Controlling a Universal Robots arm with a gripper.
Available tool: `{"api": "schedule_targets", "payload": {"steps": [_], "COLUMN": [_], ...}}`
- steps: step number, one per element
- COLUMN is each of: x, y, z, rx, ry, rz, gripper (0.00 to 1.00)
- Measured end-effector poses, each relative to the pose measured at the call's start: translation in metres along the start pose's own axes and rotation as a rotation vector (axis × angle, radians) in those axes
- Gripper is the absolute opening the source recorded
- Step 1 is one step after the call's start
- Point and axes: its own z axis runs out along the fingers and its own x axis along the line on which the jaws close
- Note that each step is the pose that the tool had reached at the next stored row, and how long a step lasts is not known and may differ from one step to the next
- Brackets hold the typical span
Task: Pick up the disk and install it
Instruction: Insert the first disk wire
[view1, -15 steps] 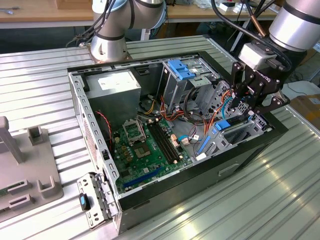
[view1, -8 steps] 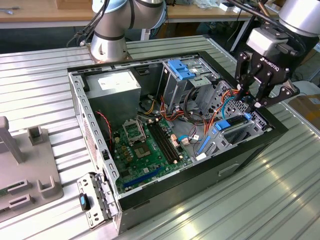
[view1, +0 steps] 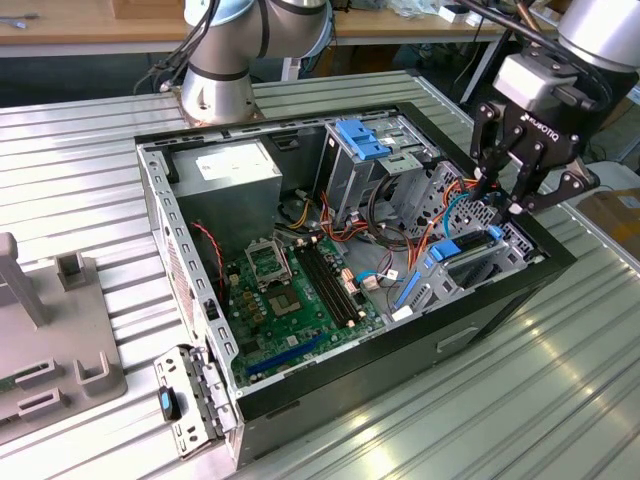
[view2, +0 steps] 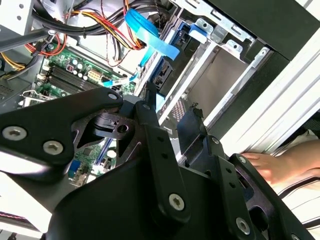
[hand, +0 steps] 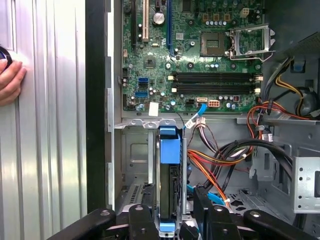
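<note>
The disk, a black slab in bright blue rails, stands on edge in the grey metal drive bay at the front corner of the open computer case. In the exterior view the disk sits in that bay at the case's right end. My black gripper hangs just above it, open. In the first wrist view my gripper has one finger on each side of the disk's near end, with a gap on both sides. In the second wrist view my gripper has nothing between its fingers.
The case holds a green motherboard, a grey power supply, a drive cage with a blue latch and bundles of orange and black cables. A person's hand rests on the ribbed table beside the case. Grey fixtures stand at the exterior view's left.
</note>
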Motion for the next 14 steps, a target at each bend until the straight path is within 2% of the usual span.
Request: {"api": "schedule_targets", "payload": {"steps": [2,4,7,10,12,14], "x": [-0.0026,-0.0091,-0.0142,-0.0152,-0.0154,-0.0158], "y": [-0.0002,-0.0015,-0.0119,-0.0279,-0.0337,-0.0443], "z": [0.0,-0.0002,0.0,0.0002,0.0004,0.0005], "rx": [0.0,0.0002,0.0005,0.0006,0.0007,0.0008], "ry": [0.0,-0.0002,-0.0006,-0.0005,-0.0006,-0.0007], "rz": [-0.002,-0.014,-0.022,-0.028,-0.031,-0.037], "gripper": [0.44,0.44,0.44,0.44,0.44,0.44]}}
